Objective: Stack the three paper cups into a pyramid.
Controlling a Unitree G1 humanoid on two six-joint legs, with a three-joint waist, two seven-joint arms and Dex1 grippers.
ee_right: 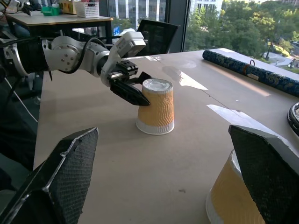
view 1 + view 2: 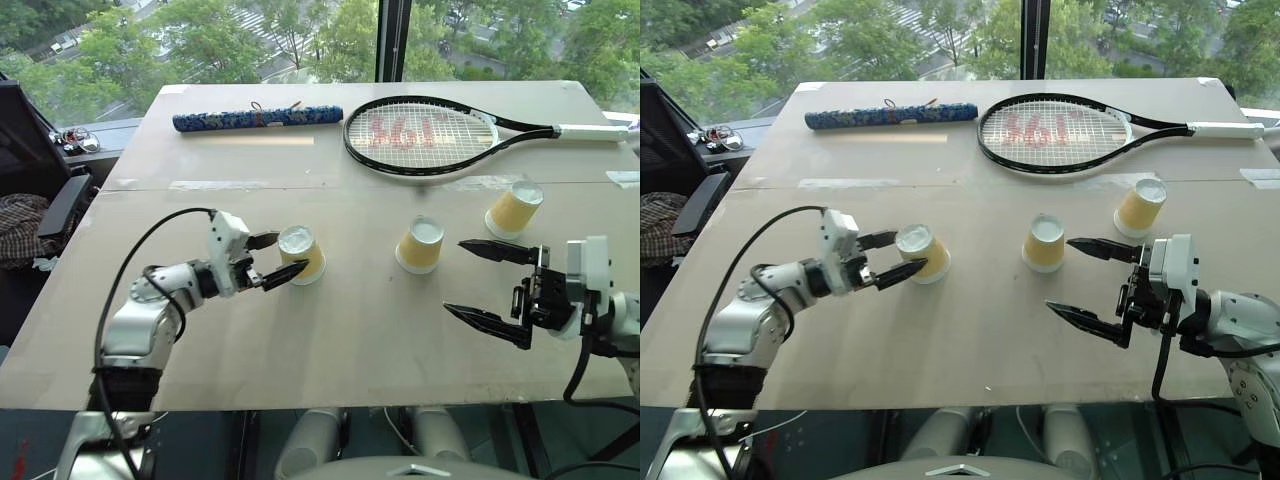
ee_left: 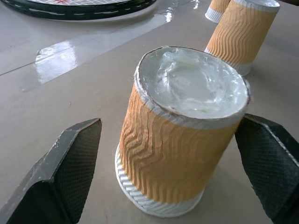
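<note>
Three yellow-orange paper cups stand upside down and apart on the beige table (image 2: 330,340): a left cup (image 2: 304,255), a middle cup (image 2: 420,246) and a right cup (image 2: 514,211) farther back. My left gripper (image 2: 291,252) is open, one finger on either side of the left cup; in the left wrist view the fingers (image 3: 65,172) flank this cup (image 3: 182,126) with a gap showing on one side. My right gripper (image 2: 455,277) is open and empty, in front and to the right of the middle cup (image 1: 233,196).
A tennis racket (image 2: 420,137) and a blue patterned roll (image 2: 257,118) lie at the back of the table. A taped seam (image 2: 220,185) runs across the top. A dark chair (image 2: 60,205) stands off the left edge.
</note>
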